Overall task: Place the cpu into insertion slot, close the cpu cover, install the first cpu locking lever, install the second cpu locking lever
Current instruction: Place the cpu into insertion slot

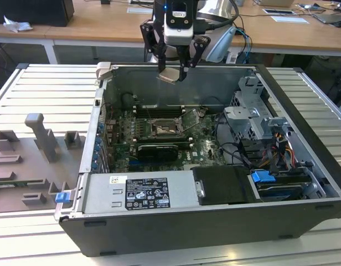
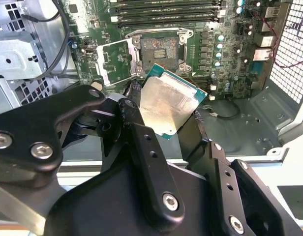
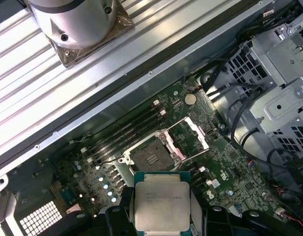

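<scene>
End effector [image 1: 171, 73] was clamped on the cpu [image 1: 170, 76], fingers [image 2: 134, 110] pressing two opposite edges, chip tilted and held in the air over the open computer case [image 1: 159, 233], well clear of the green board [image 1: 206, 151]. Lower down, the insertion slot [image 1: 166, 129] sat on that board with its dark centre exposed, and the cpu cover [image 1: 189, 118] stood flipped open, hinged up just beside it. Case rested on the ridged metal bench [image 1: 26, 88].
</scene>
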Available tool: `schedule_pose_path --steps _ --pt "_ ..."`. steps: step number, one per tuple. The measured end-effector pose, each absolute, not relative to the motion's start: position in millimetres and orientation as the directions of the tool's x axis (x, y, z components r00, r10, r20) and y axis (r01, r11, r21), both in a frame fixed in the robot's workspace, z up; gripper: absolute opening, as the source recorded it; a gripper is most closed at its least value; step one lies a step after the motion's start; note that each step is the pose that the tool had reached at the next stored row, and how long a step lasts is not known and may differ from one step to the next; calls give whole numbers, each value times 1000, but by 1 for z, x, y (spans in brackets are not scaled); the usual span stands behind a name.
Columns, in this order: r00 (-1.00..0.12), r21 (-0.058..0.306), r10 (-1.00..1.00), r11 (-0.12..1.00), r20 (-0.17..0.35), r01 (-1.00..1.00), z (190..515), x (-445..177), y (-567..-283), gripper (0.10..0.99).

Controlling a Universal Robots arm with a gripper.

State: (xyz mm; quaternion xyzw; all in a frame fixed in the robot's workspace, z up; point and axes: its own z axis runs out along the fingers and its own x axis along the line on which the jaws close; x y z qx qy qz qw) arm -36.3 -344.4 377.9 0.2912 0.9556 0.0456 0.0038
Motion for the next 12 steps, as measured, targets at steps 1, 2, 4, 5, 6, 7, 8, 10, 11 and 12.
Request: schedule_pose_path --steps 1,2,4,5,6,7,8,10,11,12 --pt "-827 89 561 823 19 561 378 -36 -344 541" --pt "-826 89 564 821 19 563 378 -36 -344 541" --pt "-822 89 569 818 19 568 378 -36 -344 541" --pt "-821 89 571 817 19 570 378 -36 -344 541" --pt "-819 89 573 815 19 573 378 -36 -344 541" --pt "-817 89 576 813 19 575 378 -36 -344 541" --pt "-814 89 581 810 19 580 378 -36 -344 541" --pt "-806 89 592 802 19 591 378 -36 -344 541" --pt "-800 89 600 796 19 599 378 -36 -344 541" --pt "-798 89 603 794 19 602 378 -36 -344 541"
